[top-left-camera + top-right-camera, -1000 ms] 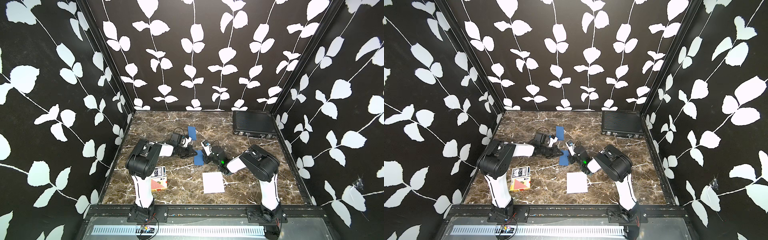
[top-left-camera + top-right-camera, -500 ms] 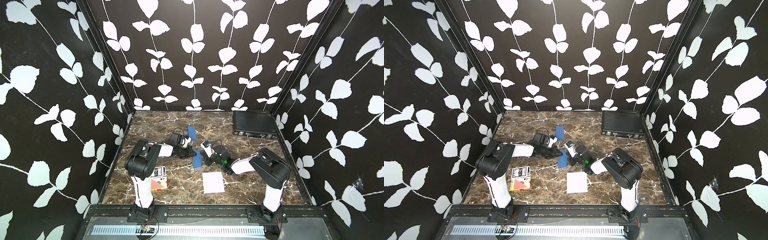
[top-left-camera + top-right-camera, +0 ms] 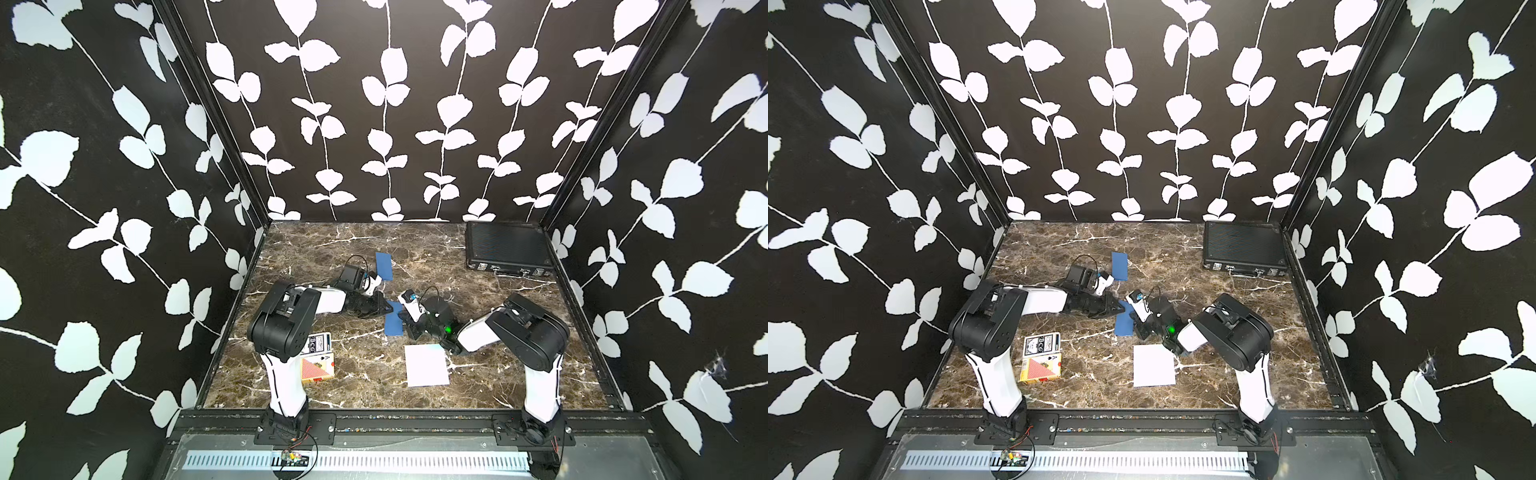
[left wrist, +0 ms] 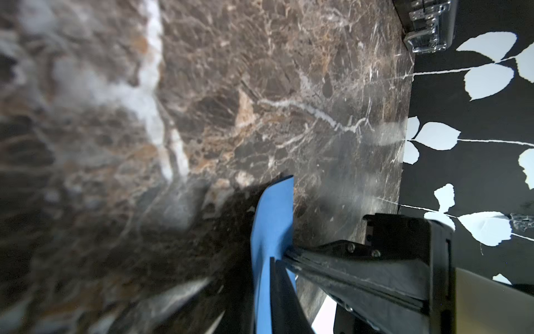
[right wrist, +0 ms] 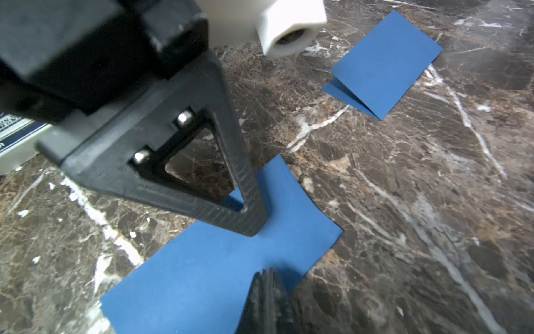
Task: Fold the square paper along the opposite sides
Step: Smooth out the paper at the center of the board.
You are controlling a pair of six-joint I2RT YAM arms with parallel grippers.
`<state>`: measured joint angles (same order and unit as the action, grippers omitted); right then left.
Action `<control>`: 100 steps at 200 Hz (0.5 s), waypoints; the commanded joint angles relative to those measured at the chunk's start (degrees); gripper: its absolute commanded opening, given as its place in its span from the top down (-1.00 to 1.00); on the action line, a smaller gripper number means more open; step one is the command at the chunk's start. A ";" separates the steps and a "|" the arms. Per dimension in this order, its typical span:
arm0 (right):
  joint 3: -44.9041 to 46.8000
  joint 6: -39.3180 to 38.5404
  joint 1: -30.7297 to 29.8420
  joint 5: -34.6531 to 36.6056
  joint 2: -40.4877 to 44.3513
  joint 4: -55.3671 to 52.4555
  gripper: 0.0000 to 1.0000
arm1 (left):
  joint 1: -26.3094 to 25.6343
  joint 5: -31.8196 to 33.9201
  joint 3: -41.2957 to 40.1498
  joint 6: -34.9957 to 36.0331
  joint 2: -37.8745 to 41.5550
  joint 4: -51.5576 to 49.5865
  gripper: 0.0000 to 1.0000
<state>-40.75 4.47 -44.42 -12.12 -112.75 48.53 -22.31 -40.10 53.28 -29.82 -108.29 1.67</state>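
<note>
Two grippers meet on one folded blue paper [image 5: 208,274] lying flat on the table [image 3: 478,386]. The right gripper [image 5: 268,276] has its jaws together, with the tip resting at the paper's long edge. The left gripper [image 5: 255,225] touches the same sheet just ahead of it, near the short end; whether its jaws are apart I cannot tell. Most of the paper's length runs away to one side of both tips, so any pressing stroke probably follows that axis. An unfolded white square paper [image 3: 427,365] lies in front of the right gripper, nearer that arm.
</note>
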 commanded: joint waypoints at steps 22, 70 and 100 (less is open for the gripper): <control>1.32 0.22 -0.85 -1.22 -1.50 -1.15 0.97 | 0.38 3.52 0.07 1.25 -0.09 -3.21 0.54; 0.59 -0.07 -1.15 -2.29 -2.04 -1.69 0.98 | 0.43 5.20 0.20 2.40 -0.63 -4.03 0.57; 0.37 -0.62 -1.17 -2.71 -1.95 -2.01 0.98 | 0.51 7.24 0.60 2.87 -1.84 -4.31 0.81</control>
<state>-40.77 4.43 -44.91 -13.23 -113.12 49.08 -22.31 -38.96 53.89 -28.47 -108.42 1.26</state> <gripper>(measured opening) 0.046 0.140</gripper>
